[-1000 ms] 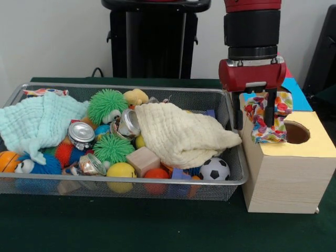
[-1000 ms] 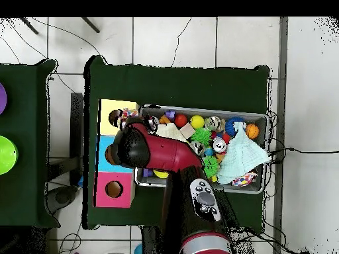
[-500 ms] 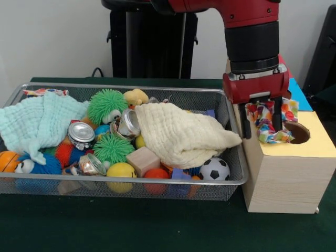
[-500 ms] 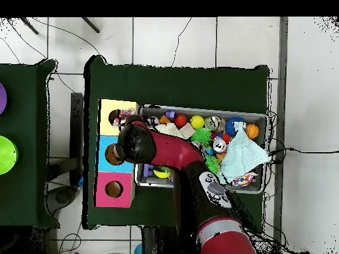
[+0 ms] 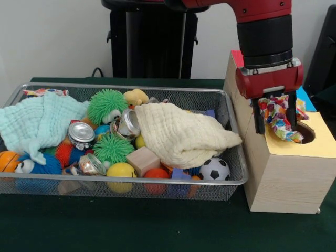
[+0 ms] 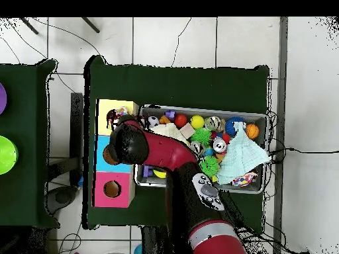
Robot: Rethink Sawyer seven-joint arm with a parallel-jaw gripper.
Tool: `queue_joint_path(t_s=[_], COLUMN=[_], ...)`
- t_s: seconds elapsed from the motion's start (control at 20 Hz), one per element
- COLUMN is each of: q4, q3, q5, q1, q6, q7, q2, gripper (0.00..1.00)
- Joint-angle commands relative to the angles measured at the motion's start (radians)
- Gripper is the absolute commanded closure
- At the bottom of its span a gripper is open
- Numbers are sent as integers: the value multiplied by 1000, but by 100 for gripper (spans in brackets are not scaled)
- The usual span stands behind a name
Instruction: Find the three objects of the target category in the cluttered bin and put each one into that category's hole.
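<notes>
Front view: the tool (image 5: pixel 273 113) pinches a knotted cloth piece (image 5: pixel 282 118), soft, light and floppy, best taken at its knot, hanging over the hole (image 5: pixel 306 133) in the wooden box's yellow top. The wire-mesh bin (image 5: pixel 157 185) spans the surface's left side.

Overhead view: the arm (image 6: pixel 159 149) hides it.

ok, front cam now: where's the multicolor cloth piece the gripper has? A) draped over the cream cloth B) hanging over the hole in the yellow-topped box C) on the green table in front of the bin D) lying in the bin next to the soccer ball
B: the gripper is shut on the multicolor cloth piece, which dangles right at the hole in the yellow-topped box, outside the bin.
</notes>
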Motion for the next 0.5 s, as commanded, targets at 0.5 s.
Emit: queue_joint_path(t_s=[0.5], q4=[-4], q3=[-83], q5=[47], q1=[114], q6=[18], q7=[226], q2=[42], gripper=[0])
